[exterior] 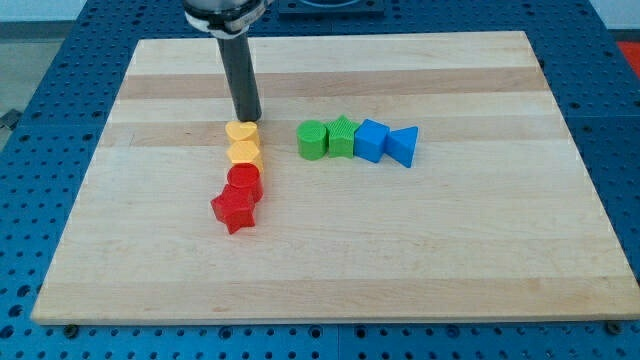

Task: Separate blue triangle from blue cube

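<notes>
The blue triangle lies right of the board's middle, touching the right side of the blue cube. The two end a row that starts with a green cylinder and a green star on the left. My tip rests at the top edge of a yellow heart, well to the left of the blue blocks and apart from them.
A yellow block sits just below the yellow heart. Below it are a red cylinder and a red star, forming a column. The wooden board lies on a blue perforated table.
</notes>
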